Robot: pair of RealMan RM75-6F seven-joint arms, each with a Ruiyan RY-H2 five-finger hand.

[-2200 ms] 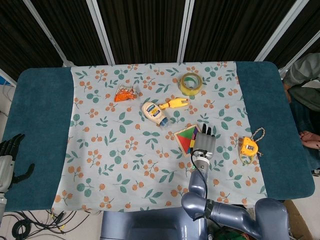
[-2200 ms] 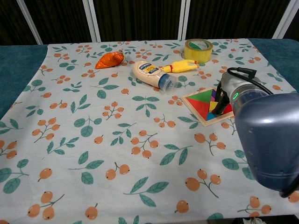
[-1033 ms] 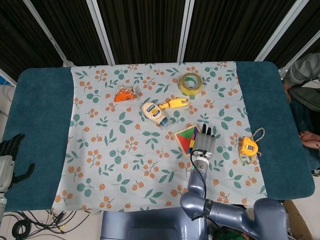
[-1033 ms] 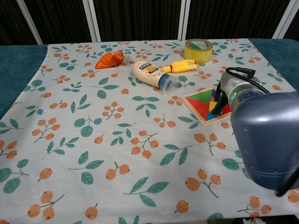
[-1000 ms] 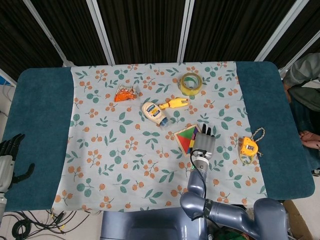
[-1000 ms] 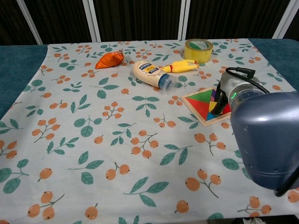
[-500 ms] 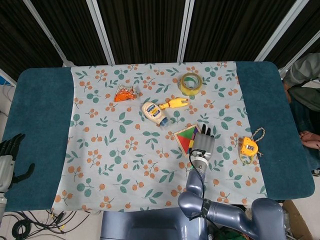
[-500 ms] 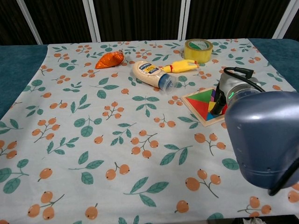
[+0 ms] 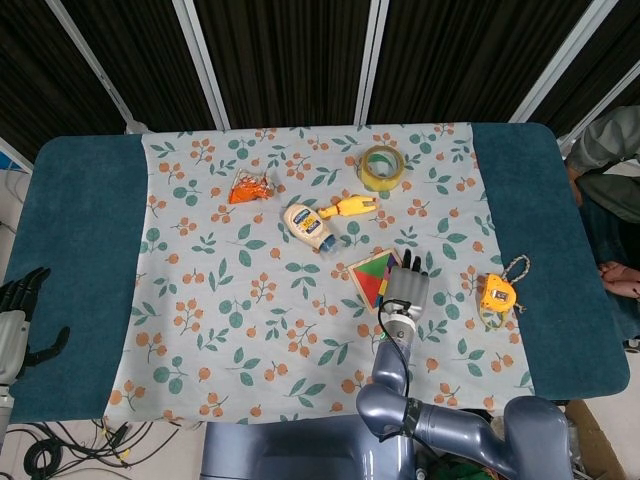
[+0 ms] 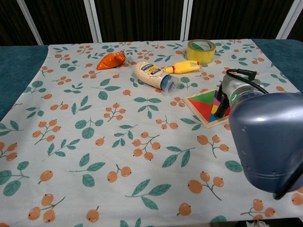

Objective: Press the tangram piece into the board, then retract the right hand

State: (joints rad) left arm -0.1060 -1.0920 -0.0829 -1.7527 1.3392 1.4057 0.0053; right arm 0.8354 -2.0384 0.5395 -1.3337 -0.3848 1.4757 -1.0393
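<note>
Tangram board (image 9: 373, 277) under the right hand (image 9: 408, 287), at about 4 o'clock from the cloth's middle.

The right hand is raised over the board's right half, fingers bent down onto the coloured pieces and gripping nothing; the pressing step looks in hand or nearly done. Next it should lift straight up and draw back toward 6 o'clock without dragging pieces. The left hand (image 9: 14, 318) rests released at the table's 8 o'clock edge. Beyond lie a mayonnaise bottle (image 9: 308, 226), rubber chicken (image 9: 349, 207) and tape roll (image 9: 381, 167).
</note>
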